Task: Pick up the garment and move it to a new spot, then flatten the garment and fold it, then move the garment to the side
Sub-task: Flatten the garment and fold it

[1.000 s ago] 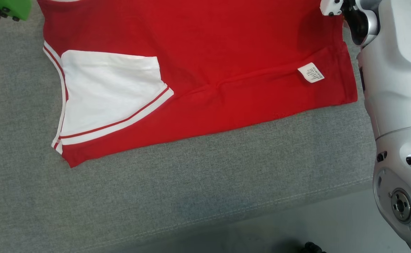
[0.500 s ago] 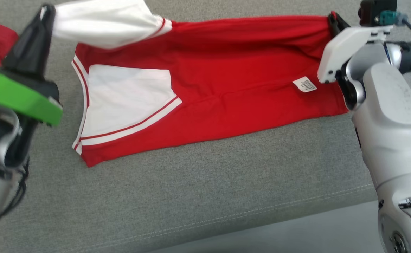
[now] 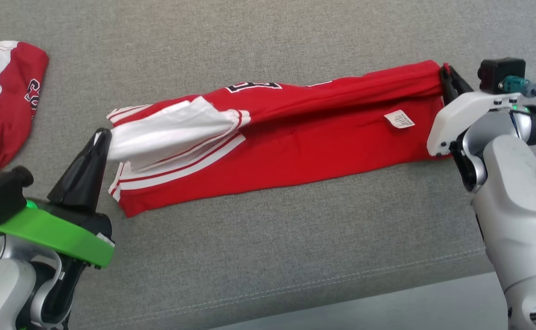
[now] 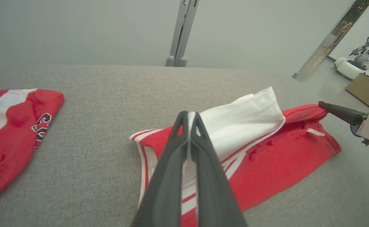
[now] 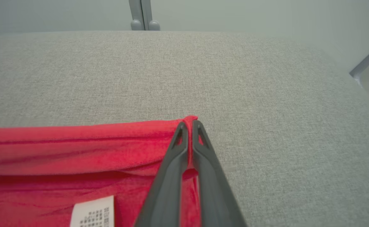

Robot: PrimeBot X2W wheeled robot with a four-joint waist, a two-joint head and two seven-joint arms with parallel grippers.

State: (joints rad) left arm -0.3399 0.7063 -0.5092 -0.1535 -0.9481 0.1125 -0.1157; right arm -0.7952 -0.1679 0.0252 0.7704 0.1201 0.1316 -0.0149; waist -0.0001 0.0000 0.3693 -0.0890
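The garment (image 3: 295, 146) is a red jersey with white panels and red-and-white striped trim. It is laid lengthwise across the middle of the grey fabric cushion (image 3: 295, 266), well back from the stitched seam (image 3: 341, 275) along the cushion's front edge. The far long edge is lifted and doubled toward the front, so that part of a black-and-white printed numeral is exposed on the upper fold. A white panel is bunched at the left end and is raised above the striped trim beneath it. A white label (image 3: 399, 119) printed with small text is seen on the red cloth near the right end. The left gripper (image 3: 102, 135) is clamped on the white panel, its two dark fingers pressed together with only cloth between them. The right gripper (image 3: 444, 73) is closed tight on the red fold at the garment's far right corner, a small tuft of cloth showing past the fingertips. A second red-and-white garment (image 3: 2, 105), bearing dark lettering, is laid toward the cushion's far left side, well apart from the first.
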